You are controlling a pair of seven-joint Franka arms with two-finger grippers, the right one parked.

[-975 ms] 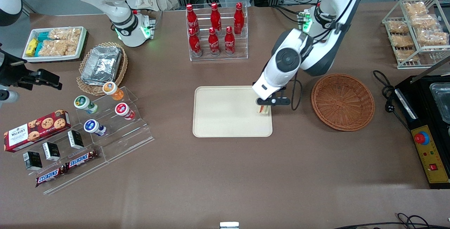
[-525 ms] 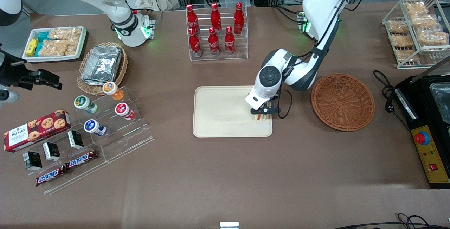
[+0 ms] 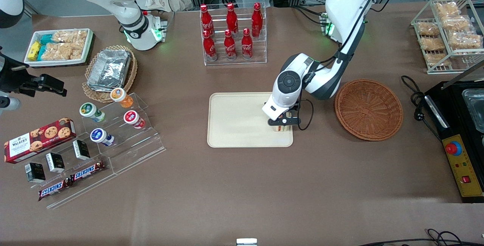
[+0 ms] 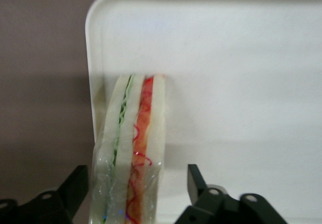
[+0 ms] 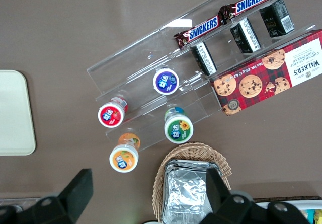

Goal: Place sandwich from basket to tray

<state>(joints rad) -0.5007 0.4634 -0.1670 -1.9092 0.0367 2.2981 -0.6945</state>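
Gripper [image 3: 281, 124] is low over the tray [image 3: 234, 121], at the tray's short edge nearest the basket [image 3: 368, 109], toward the corner closer to the front camera. Fingers [image 4: 75, 189] are spread wide: in the wrist view each dark finger stands clear of the sandwich [image 4: 132, 148] with a visible gap on both sides, so nothing is gripped. Sandwich sits on the tray, standing on edge between the fingers, just inside the tray's rim and running roughly parallel to it; clear wrap is visible around it, with a green line and a red-orange filling layer between the pale bread slices. In the front view only a small pale bit of the sandwich [image 3: 280, 128] shows under the gripper. The basket is on the tabletop beside the tray, toward the working arm's end, apart from the tray, with nothing visible inside it. Rest of the tabletop: rack of red cola bottles [image 3: 231, 30] farther from the front camera than the tray; clear acrylic stand [image 3: 113, 140] with small cups and Snickers bars toward the parked arm's end; a lighter wicker basket holding foil containers [image 3: 109, 68] near that.
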